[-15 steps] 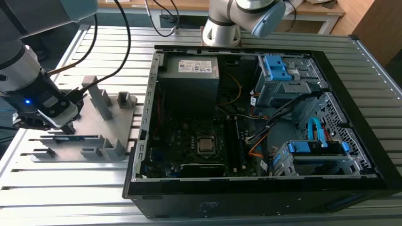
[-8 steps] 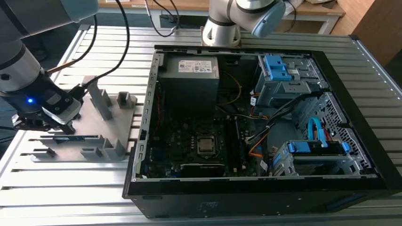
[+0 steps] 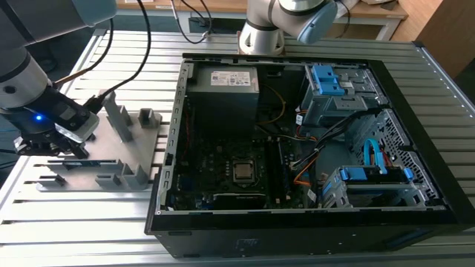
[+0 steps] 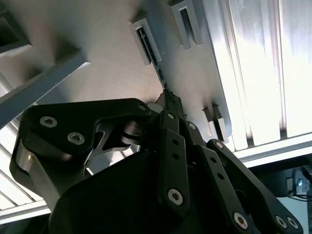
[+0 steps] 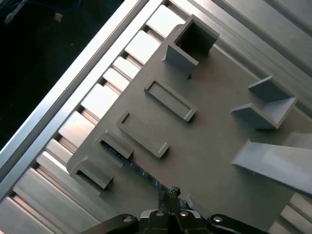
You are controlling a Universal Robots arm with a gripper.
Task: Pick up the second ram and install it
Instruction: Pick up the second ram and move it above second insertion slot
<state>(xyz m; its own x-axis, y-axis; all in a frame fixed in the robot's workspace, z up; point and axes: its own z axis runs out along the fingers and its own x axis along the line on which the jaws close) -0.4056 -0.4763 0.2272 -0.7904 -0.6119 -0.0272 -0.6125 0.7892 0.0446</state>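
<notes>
Exterior view overlooks table (image 3: 82, 222); both wrist views face holder (image 5: 214, 141) (image 4: 112, 53) closely.

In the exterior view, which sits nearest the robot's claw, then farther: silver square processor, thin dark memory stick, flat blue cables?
1. Thin dark memory stick, at the gripper.
2. Silver square processor, mid-case.
3. Flat blue cables, exterior view's right.
</notes>
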